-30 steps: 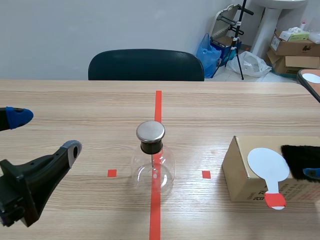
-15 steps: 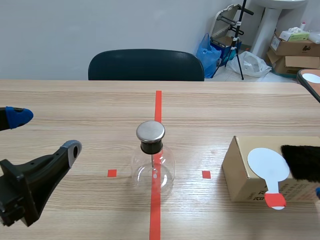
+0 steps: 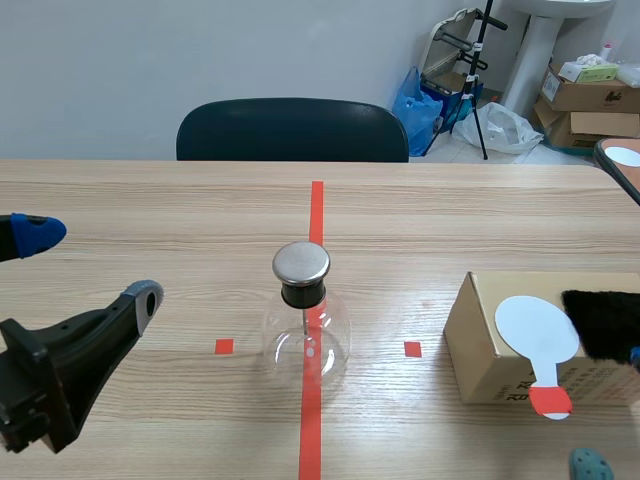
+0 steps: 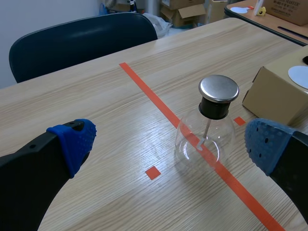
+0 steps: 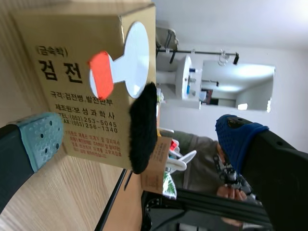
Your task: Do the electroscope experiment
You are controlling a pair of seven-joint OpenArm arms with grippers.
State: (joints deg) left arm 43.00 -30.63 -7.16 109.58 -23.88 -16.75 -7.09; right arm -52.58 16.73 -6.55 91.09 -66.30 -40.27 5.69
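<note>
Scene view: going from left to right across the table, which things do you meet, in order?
Left end effector → glass electroscope flask → white paddle → black fur pad.

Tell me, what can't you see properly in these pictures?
Furry black cloth: scene view, cut off by the picture's edge.
Cardboard box: left wrist view, mostly past the picture's edge.
Glass flask: scene view, whatever hangs on the rod inside is too small and lost in shine.
</note>
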